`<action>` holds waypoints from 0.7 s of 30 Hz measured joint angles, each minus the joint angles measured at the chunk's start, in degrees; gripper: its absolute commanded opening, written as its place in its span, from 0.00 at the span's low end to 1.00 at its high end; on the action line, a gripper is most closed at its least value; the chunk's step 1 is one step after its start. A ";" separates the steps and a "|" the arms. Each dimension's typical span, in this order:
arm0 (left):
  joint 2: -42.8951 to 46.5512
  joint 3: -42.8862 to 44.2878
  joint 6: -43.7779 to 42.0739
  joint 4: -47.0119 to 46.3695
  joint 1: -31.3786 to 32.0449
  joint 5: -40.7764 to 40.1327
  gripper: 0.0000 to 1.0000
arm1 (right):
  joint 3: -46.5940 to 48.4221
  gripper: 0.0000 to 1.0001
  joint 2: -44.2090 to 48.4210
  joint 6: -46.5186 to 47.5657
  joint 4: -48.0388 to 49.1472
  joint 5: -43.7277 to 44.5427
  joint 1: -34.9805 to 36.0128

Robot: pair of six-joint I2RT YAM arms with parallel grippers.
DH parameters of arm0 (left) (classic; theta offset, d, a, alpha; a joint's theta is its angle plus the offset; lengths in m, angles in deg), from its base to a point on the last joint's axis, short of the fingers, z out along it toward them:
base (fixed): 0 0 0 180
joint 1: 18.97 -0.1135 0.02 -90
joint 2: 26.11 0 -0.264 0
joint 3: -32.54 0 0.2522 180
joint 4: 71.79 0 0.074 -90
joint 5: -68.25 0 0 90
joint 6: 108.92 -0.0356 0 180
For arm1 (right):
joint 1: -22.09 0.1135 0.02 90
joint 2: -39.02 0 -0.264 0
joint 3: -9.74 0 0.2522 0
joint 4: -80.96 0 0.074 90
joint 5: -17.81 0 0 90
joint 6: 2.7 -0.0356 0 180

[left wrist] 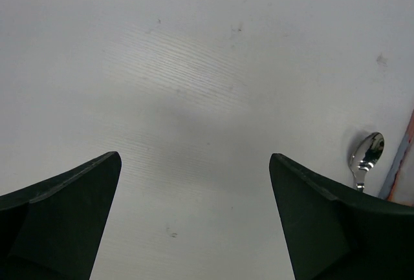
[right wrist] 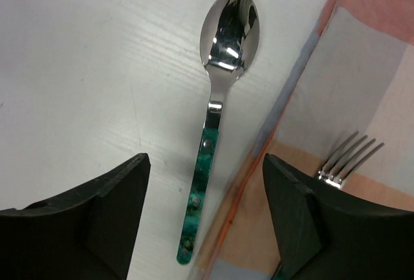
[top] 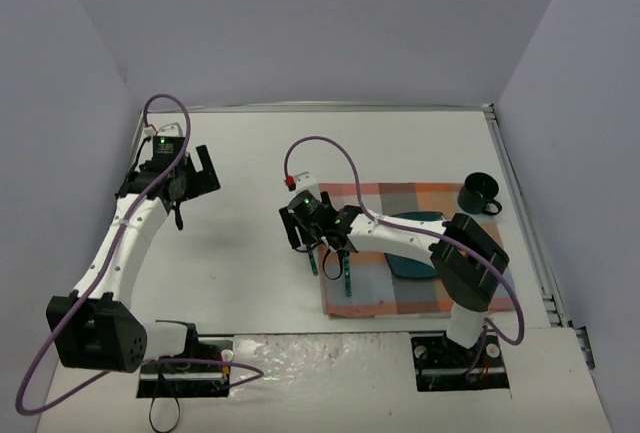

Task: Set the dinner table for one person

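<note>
Currently my right gripper [right wrist: 205, 158] hangs unclenched over the teaspoon [right wrist: 217, 118], jaws straddling its green handle without touching it. The spoon's long axis runs straight ahead, bowl farthest. It lies on the white dinner table [right wrist: 77, 66], just beside the plaid cloth [right wrist: 369, 66] carrying the fork [right wrist: 349, 157]. My left gripper [left wrist: 194, 156] gapes empty, farther off. I see no readable lettering.

green-handled spoon [right wrist: 213, 121], orange-and-grey plaid cloth [right wrist: 365, 66]
</note>
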 measured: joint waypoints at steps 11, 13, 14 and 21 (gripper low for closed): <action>4.88 -2.64 -1.98 -1.02 -2.23 -1.41 0.97 | 5.78 0.49 -8.26 -1.86 -1.69 2.01 0.10; 4.87 -2.64 -2.03 -1.02 -2.24 -1.39 0.97 | 5.82 0.46 -9.27 -2.12 -1.97 1.98 0.10; 4.87 -2.64 -2.07 -1.02 -2.24 -1.37 0.97 | 5.82 0.45 -9.74 -2.33 -2.03 1.98 0.10; 4.86 -2.76 -2.19 -1.02 -2.85 -0.85 0.97 | 5.84 0.05 -11.27 -4.01 -1.45 2.11 0.10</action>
